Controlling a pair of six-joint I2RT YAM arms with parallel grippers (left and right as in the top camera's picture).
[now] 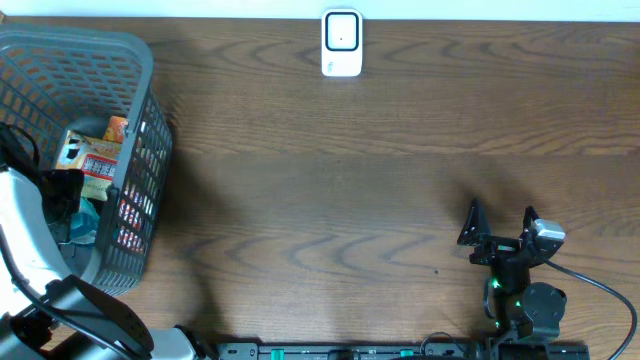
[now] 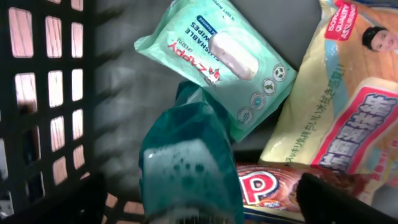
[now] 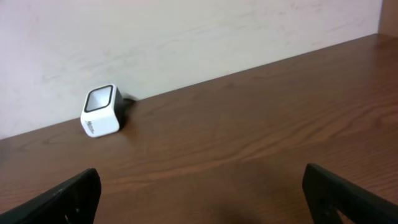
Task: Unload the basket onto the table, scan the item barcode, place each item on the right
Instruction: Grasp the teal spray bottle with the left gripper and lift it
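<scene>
The left gripper (image 2: 202,202) hangs in the basket (image 1: 90,42), jaws apart around a teal pouch (image 2: 186,155). The right gripper (image 1: 500,222) is spread wide over the tabletop (image 1: 350,180).

From my seat this reads as a mock shop checkout set up in a test room, not a real store. A grey mesh basket (image 1: 95,48) of the shopping kind sits at the left end of a wood-grain table (image 1: 380,190). Through the left wrist camera I see retail goods inside it: a mint-green pack of wet wipes (image 2: 217,62), a yellow food packet (image 2: 336,118) with bold printed characters, and a teal pouch (image 2: 186,162). A small white barcode scanner (image 1: 342,43) stands at the far edge, before a plain pale wall (image 3: 186,37). The right arm (image 1: 525,300), mounted at the table's near edge with its cable trailing, gives away the lab side.
</scene>
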